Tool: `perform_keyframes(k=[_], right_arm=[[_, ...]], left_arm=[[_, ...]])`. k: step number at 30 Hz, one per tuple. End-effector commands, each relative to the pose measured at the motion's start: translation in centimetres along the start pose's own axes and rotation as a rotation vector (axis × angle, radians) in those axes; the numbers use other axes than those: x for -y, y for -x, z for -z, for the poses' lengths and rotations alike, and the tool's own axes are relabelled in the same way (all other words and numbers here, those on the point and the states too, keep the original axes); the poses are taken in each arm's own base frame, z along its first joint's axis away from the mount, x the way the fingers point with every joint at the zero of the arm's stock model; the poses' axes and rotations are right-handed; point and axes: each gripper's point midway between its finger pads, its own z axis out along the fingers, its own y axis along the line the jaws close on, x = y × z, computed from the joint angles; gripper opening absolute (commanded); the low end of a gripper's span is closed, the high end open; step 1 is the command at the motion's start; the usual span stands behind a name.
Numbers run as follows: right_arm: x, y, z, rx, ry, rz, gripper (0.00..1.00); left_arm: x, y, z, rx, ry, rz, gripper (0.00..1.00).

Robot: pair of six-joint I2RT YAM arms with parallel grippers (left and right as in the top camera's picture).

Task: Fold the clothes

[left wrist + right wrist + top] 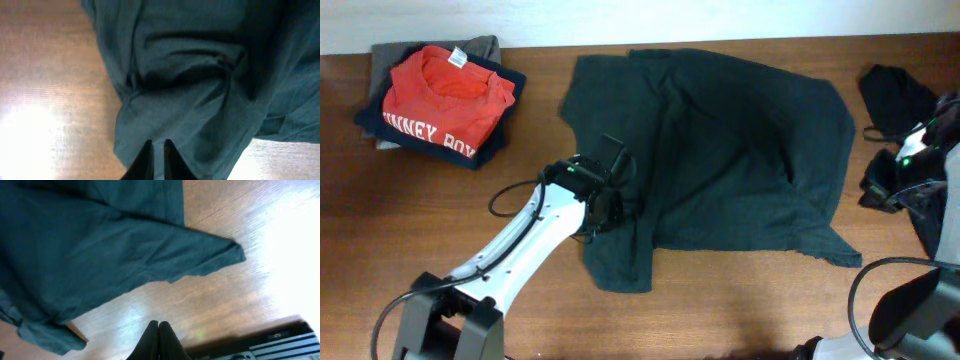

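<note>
The large dark charcoal short-sleeved fabric T-shirt [740, 150] is lying spread but rumpled across the middle of the brown wooden counter [740, 310]. One corner is trailing toward the near right, so it probably needs flattening before any fold. The left end effector [157, 146] is hovering above the shirt's left part, its fingers drawn almost together with nothing between them. It is not pinching the fabric, but is probably there to drag that side straight. The right end effector [158, 329] is hanging over bare wood near the trailing corner, fingers pressed together and gripping nothing. At the far left, a folded red printed T-shirt [445, 95] is resting on other folded garments [513, 88], likely finished work. A crumpled black garment [895, 90] is lying at the far right, apparently waiting its turn.
</note>
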Motion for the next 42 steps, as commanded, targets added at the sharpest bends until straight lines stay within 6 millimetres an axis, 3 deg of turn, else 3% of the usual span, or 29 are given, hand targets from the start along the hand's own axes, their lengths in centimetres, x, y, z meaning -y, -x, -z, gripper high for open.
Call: perform_keyframes(k=[1,8,11,21,28,33,38,42], right_arm=[[-0.1,-1.2,-2.8,-0.057,0.027,-0.009,0.04],[0.4,-2.2,-7.3,-0.1,0.053,-0.031,0.04],[0.7,-2.5,-8.4,-0.105,0.052,-0.062,0.04],[0.6,-1.9,-8.7,-0.079,0.056,-0.071,0.04],[0.6,-1.9,-8.7,-0.08,0.056,-0.07,0.04],[0.7,-1.9,-8.7,-0.082,0.055,-0.071,0.04],[0.2,-2.1,-8.9,-0.086,0.052,-0.051,0.04],[-1.7,-2.3,-9.4,-0.078,0.05,0.02,0.04]], left_arm=[[0.1,0.9,-1.7,-0.01,-0.019,-0.042,0.05],[-1.3,1.6,-5.4,-0.066,0.021,-0.038,0.01],[-2.5,2.1,-6.9,-0.083,0.034,-0.001,0.01],[-4.5,3.1,-9.4,-0.105,0.042,0.005,0.01],[-6.1,2.4,-11.6,-0.153,0.103,0.01,0.01],[-9.3,3.0,-11.8,-0.169,0.124,0.098,0.01],[-15.1,3.4,-11.4,-0.183,0.205,0.215,0.01],[-18.9,2.9,-11.1,-0.21,0.233,0.315,0.01]])
